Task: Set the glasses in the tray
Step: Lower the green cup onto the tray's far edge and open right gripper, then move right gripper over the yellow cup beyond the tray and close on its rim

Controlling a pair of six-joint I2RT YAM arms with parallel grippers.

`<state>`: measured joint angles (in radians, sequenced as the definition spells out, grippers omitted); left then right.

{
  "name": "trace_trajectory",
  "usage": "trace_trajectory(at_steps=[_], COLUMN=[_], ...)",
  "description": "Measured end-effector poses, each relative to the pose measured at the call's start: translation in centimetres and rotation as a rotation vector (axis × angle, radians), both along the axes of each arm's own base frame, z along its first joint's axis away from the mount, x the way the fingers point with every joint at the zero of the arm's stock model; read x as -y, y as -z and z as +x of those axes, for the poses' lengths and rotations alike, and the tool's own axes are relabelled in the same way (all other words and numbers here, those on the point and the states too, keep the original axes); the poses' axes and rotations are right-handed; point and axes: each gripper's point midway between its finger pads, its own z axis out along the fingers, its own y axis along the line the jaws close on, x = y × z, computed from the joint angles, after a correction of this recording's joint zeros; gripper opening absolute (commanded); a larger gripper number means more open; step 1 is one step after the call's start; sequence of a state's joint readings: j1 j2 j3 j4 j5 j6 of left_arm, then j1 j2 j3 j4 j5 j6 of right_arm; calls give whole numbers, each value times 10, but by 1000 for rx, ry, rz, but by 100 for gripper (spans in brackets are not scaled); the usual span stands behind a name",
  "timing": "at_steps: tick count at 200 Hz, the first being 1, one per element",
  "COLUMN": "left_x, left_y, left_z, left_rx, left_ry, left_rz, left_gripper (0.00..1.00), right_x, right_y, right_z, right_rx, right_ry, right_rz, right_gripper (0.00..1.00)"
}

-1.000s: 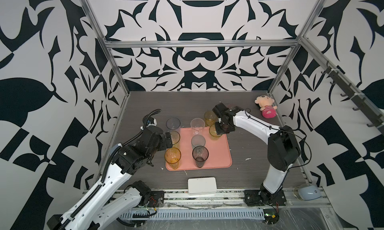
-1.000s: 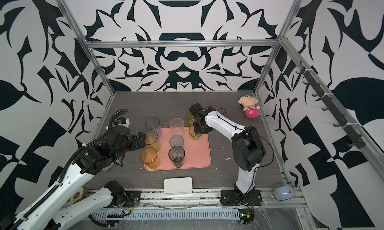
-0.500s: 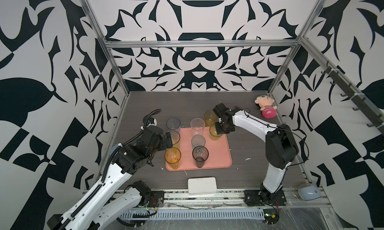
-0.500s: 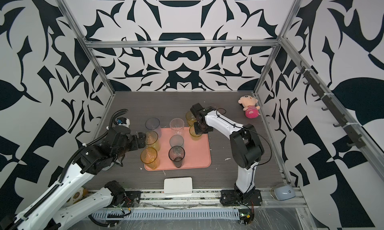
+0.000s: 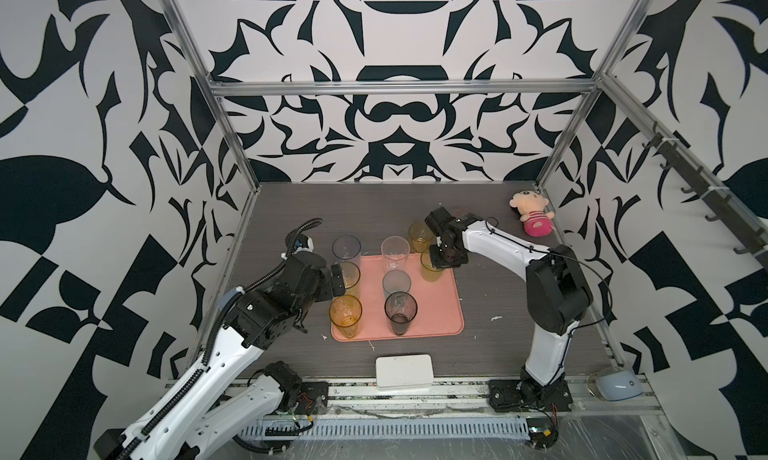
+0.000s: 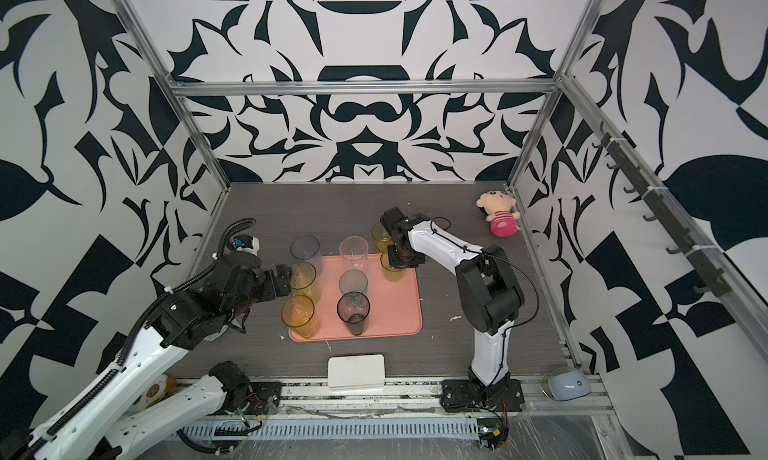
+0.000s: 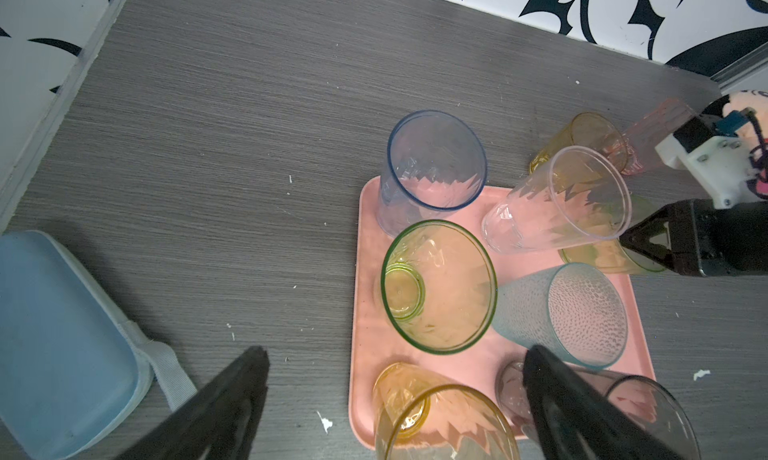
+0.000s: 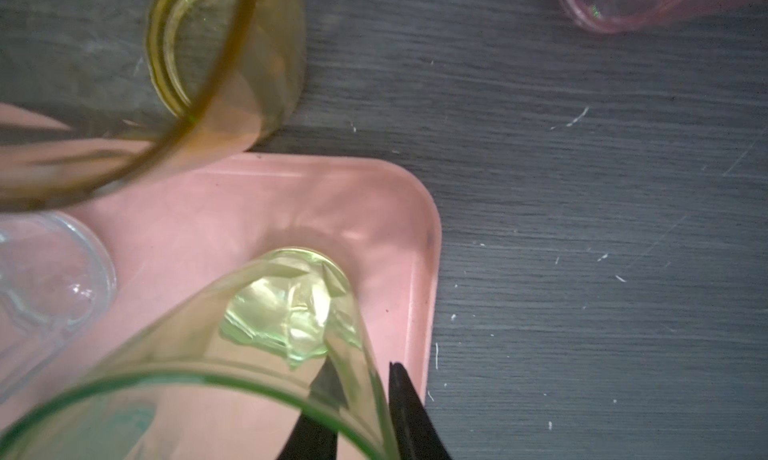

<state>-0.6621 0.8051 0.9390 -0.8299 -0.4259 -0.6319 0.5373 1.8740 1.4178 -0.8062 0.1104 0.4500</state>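
Right gripper (image 8: 361, 368): jaws eased narrowly apart, wall of the yellow-green glass (image 8: 270, 312) between them; I counted it delivered onto the tray (image 8: 208, 196). Left gripper (image 7: 397, 354): jaws wide, empty.

Pink tumbler (image 8: 623, 0) cut by frame edge; amber tumbler (image 7: 440, 420) likewise

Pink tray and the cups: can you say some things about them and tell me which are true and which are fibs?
1. A smoky grey cup stands on the tray. True.
2. The left claw is squeezing a cup. False: it is open and holds nothing.
3. The pink cup is on the tray. False: it is on the table, off the tray.
4. The right claw has one finger inside the yellow-green cup in the tray's corner and one outside. True.
5. The white box lies on the table, outside the tray. True.
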Motion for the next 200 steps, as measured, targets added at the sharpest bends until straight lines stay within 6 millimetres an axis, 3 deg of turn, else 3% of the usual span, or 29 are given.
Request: trace_trajectory(at_steps=[62, 132, 200], left_x=[0, -1, -1], left_y=[0, -2, -2], left_z=[0, -1, -1], left_rx=[2, 7, 7], left_ry=[0, 0, 0], left_rz=[-1, -5, -5], left_gripper=[100, 100, 99], right_x=[-4, -9, -13], right_y=[-16, -86, -127], right_z=[7, 26, 45], right_rx=[27, 165, 270], right_ry=[-3, -7, -29], right_rz=[13, 58, 63], right_gripper=[34, 34, 36])
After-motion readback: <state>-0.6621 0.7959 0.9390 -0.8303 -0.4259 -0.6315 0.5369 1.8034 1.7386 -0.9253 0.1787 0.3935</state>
